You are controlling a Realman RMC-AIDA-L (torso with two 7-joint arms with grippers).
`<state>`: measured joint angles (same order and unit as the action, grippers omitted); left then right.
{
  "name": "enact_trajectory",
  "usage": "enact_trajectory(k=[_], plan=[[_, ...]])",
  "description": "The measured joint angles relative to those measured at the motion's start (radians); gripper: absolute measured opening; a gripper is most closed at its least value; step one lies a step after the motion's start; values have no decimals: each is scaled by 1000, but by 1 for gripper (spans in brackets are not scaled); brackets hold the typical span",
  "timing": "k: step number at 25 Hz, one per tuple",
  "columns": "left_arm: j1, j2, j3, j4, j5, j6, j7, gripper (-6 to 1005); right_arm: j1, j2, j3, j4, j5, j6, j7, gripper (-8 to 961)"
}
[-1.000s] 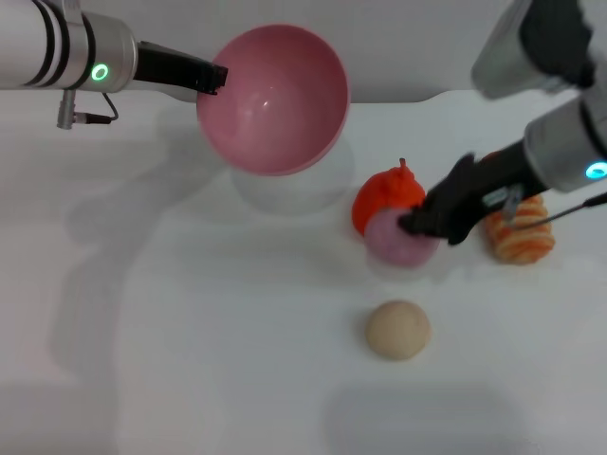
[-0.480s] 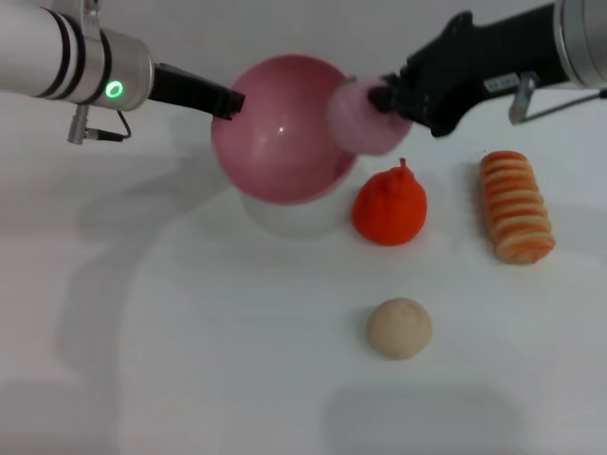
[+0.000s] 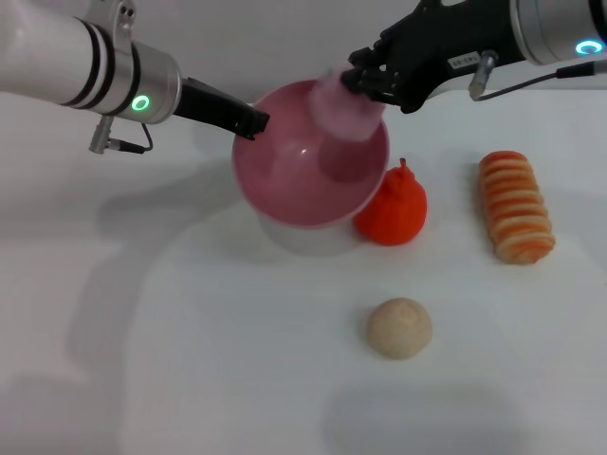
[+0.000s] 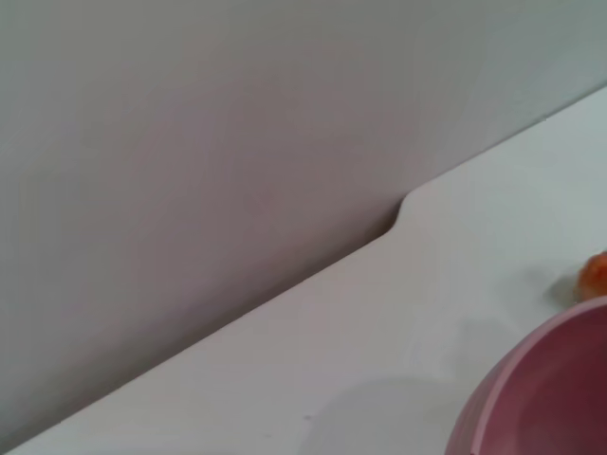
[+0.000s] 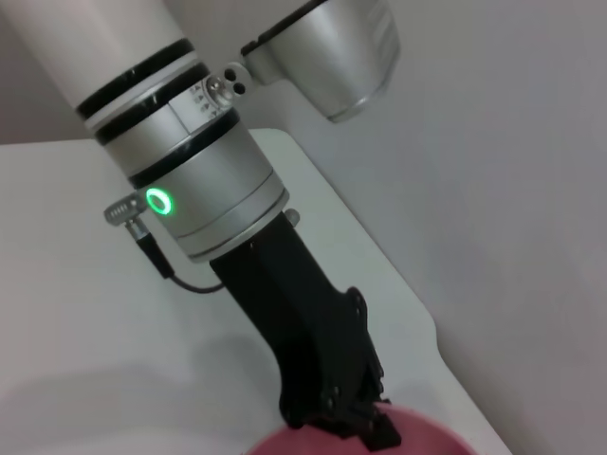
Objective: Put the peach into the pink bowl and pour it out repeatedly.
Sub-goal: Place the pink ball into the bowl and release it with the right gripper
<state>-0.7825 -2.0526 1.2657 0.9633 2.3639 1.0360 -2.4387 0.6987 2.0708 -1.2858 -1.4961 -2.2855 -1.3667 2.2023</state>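
My left gripper [image 3: 252,122] is shut on the far-left rim of the pink bowl [image 3: 294,171] and holds it tilted above the table. The pale pink peach [image 3: 343,102] hangs over the bowl's far right rim, with my right gripper [image 3: 364,80] shut on it. The left wrist view catches only a piece of the pink bowl's wall [image 4: 545,393]. In the right wrist view the left gripper [image 5: 365,428] clamps the pink bowl's rim [image 5: 427,442].
An orange-red pear [image 3: 391,209] stands right beside the bowl. Farther right lies an orange striped roll [image 3: 515,206], and a beige ball [image 3: 399,328] sits nearer the front. The table's back edge [image 4: 285,294] meets a grey wall.
My right gripper lifted the peach off the table beside the pear and carried it up and left over the bowl. The left arm shifted the bowl right and lower.
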Motion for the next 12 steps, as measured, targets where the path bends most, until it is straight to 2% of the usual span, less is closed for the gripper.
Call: enact_trajectory(k=[5,9,12], plan=[[-4,-1,12,0,0,1,0,45,4,1,-1,19,0,16,-24,141],[-12,-3,18,0,0,0,1,45,-8,2,9,17,7,40,-27,252],[-13,-4,27,0,-1,-24,14,45,-53,1,29,-1,66,84,-61,307]])
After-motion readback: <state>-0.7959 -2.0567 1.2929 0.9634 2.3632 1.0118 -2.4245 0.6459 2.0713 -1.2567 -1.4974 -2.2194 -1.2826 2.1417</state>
